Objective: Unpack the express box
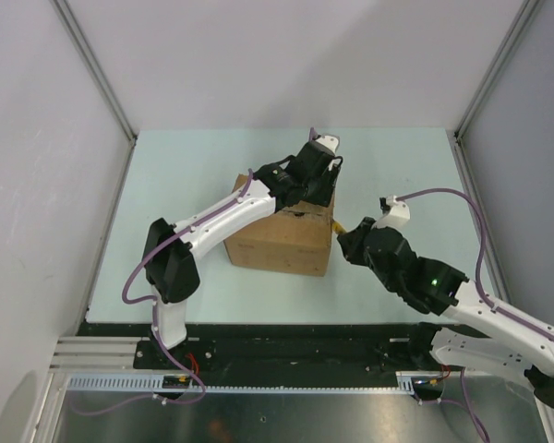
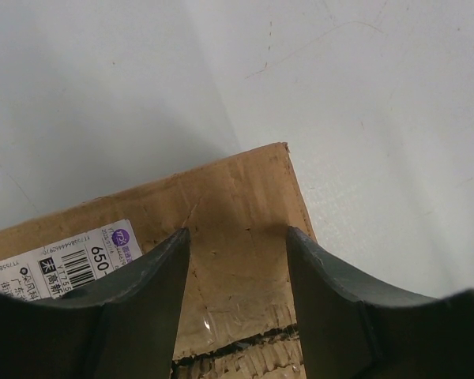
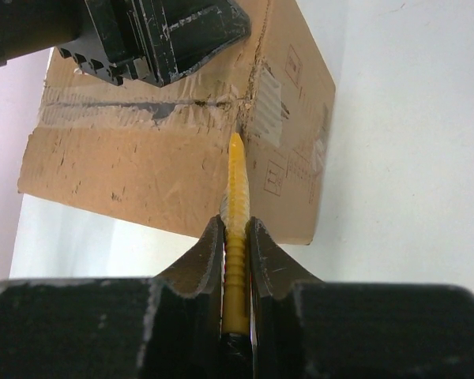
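The express box (image 1: 277, 242), a brown cardboard carton, stands mid-table with its flaps down. My left gripper (image 1: 307, 196) rests over its far top edge, open, and only the box top (image 2: 237, 197) shows between the fingers. A white printed label (image 2: 71, 260) lies on the lid to its left. A ragged slit (image 2: 237, 347) runs along the taped seam. My right gripper (image 3: 237, 223) is shut on a yellow utility knife (image 3: 236, 178). The knife's tip touches the seam at the box's right top edge (image 3: 241, 126). From above, the knife (image 1: 338, 224) pokes out of the right gripper (image 1: 351, 235).
The pale green table (image 1: 185, 166) is bounded by white walls with metal posts at the back corners (image 1: 129, 134). The left arm (image 1: 212, 221) arches across the box's left side. The right arm (image 1: 462, 300) reaches in from the lower right.
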